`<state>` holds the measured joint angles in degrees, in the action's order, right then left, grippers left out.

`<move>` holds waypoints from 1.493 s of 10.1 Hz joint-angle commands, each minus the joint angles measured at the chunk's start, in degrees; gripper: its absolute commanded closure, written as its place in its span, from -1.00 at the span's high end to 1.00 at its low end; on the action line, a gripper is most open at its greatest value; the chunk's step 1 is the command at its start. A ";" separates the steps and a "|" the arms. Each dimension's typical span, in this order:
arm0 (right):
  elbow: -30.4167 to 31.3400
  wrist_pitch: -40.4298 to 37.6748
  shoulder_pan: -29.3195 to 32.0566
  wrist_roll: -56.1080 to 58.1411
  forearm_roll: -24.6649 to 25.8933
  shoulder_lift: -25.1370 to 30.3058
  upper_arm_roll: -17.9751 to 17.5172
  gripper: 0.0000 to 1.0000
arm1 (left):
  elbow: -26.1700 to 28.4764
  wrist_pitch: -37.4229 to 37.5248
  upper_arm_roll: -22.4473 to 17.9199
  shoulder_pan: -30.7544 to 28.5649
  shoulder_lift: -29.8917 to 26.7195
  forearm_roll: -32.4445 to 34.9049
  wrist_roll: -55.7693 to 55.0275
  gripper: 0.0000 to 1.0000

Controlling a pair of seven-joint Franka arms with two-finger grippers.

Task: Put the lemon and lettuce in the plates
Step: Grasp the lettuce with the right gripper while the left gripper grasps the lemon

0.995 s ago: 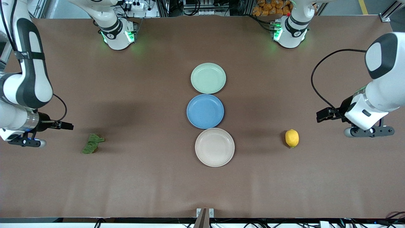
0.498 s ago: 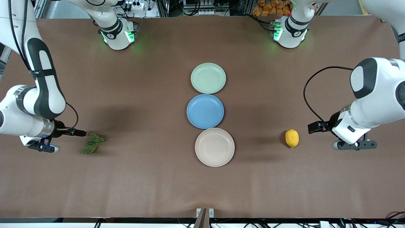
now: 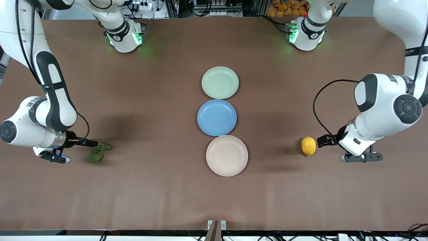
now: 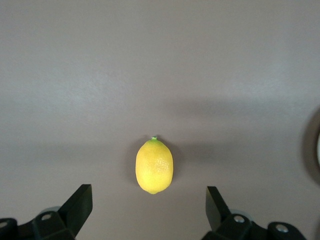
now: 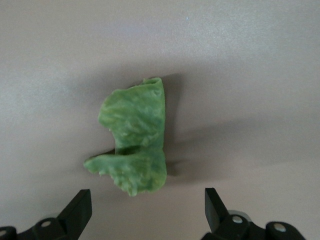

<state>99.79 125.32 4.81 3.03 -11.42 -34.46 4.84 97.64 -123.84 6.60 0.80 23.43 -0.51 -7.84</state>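
The lemon (image 3: 308, 146) lies on the brown table toward the left arm's end. My left gripper (image 3: 361, 156) hovers beside it, open and empty; in the left wrist view the lemon (image 4: 154, 165) sits just ahead of the open gripper (image 4: 148, 210). The lettuce (image 3: 98, 152) lies toward the right arm's end. My right gripper (image 3: 51, 157) hovers beside it, open and empty; in the right wrist view the lettuce (image 5: 132, 137) is just ahead of the open gripper (image 5: 147, 207). The mint green plate (image 3: 220, 82) and beige-pink plate (image 3: 227, 155) are empty at mid-table.
A round blue plate (image 3: 217, 117) sits between the two task plates, touching both. The beige-pink plate is nearest the front camera. Both arm bases (image 3: 123, 35) stand along the table's edge farthest from that camera.
Both arms have swung inward and lower: the right gripper has closed in on the lettuce, the left gripper on the lemon. Lemon, lettuce and plates have not moved.
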 commanded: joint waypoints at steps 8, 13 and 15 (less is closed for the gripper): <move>-0.56 3.00 -2.00 1.54 0.26 -3.85 -0.36 1.00 | 4.12 -12.30 0.17 1.75 9.53 1.39 -2.35 1.00; -0.39 3.53 -2.70 1.54 0.52 -4.82 -0.36 -0.51 | 9.31 -20.37 0.08 1.75 11.28 2.61 -2.18 1.00; -0.21 3.61 -2.62 1.72 0.52 -4.82 -0.36 -0.92 | 9.94 -22.32 -0.01 1.75 12.33 3.50 -2.18 1.00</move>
<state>99.64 128.56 2.20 4.06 -10.98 -38.99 4.62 106.86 -144.28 6.67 2.40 35.45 1.09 -8.92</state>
